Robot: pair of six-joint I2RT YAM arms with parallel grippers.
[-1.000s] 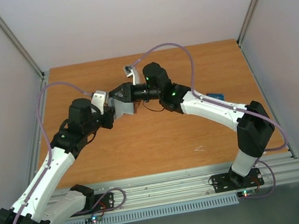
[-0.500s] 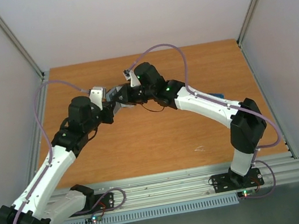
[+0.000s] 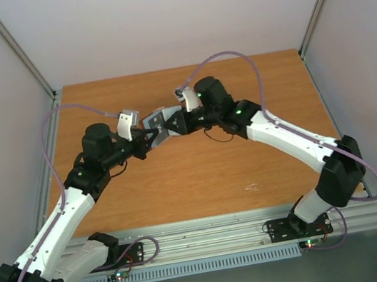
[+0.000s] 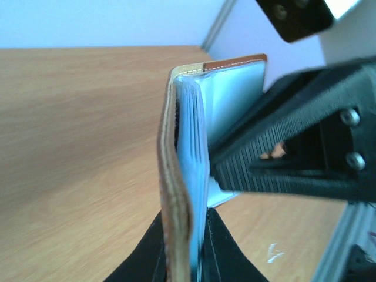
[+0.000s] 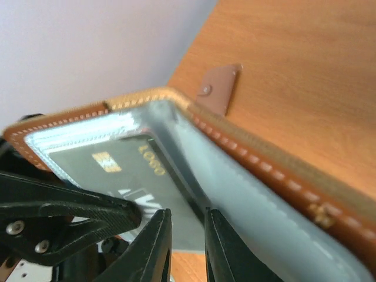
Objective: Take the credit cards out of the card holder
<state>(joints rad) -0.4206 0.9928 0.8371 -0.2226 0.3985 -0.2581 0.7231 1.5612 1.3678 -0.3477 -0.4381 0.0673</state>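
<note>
Tabletop (image 3: 201,175) is boxed in by the left wall (image 3: 1,143), back wall (image 3: 167,14) and right wall (image 3: 374,81), with a metal rail (image 3: 211,235) along the near edge. Bare wood shows left of the left arm (image 3: 63,212), in a wide stretch between the two arms down to the rail, and behind them up to the back wall. The arms meet just left of centre, well off every wall.

Left claw (image 4: 185,235) is clamped tight on the card holder (image 4: 170,176). It grips one end and holds it up off the wood. Brown leather is on the outside and the pale blue-grey leaves are parted toward the right.

Right claw (image 5: 187,220) has its fingers almost together, with only a slim slot between them. Its tips are at the lower edge of the pocket carrying the black card (image 5: 126,170). The card sits in its pocket. Can't tell whether the claw actually pinches it. The closing tab (image 5: 220,88) hangs free beyond the holder.

Versus a second ago, the right arm (image 3: 298,144) has its elbow swung out toward the right wall and the rail. Its wrist is back further right than half a second ago. The left arm has barely shifted, and the holder is in about the same spot.
</note>
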